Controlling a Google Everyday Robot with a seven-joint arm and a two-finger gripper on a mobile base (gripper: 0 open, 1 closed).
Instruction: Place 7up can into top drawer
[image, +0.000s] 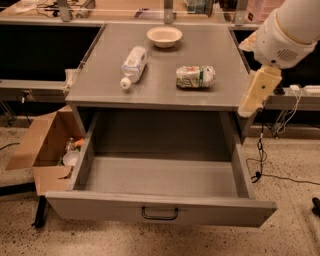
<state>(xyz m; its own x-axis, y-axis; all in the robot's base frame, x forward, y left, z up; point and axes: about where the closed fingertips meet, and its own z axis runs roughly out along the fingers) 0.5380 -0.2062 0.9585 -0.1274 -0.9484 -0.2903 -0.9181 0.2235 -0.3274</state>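
The 7up can (195, 77) is dented, silvery-white with a green band, and lies on its side on the grey cabinet top, right of centre. The top drawer (160, 177) is pulled fully open below it and holds nothing; its dark bar handle (160, 213) is at the centre of the front panel. My gripper (258, 91) hangs as a cream-coloured piece below the white arm housing (285, 35) at the cabinet's right edge. It is right of the can, apart from it, and holds nothing that I can see.
A clear plastic bottle with a white cap (132, 65) lies left of the can. A pale bowl (164, 35) stands at the back of the cabinet top (100, 87). An open cardboard box (42, 150) sits on the floor at left. Cables (280, 170) trail at right.
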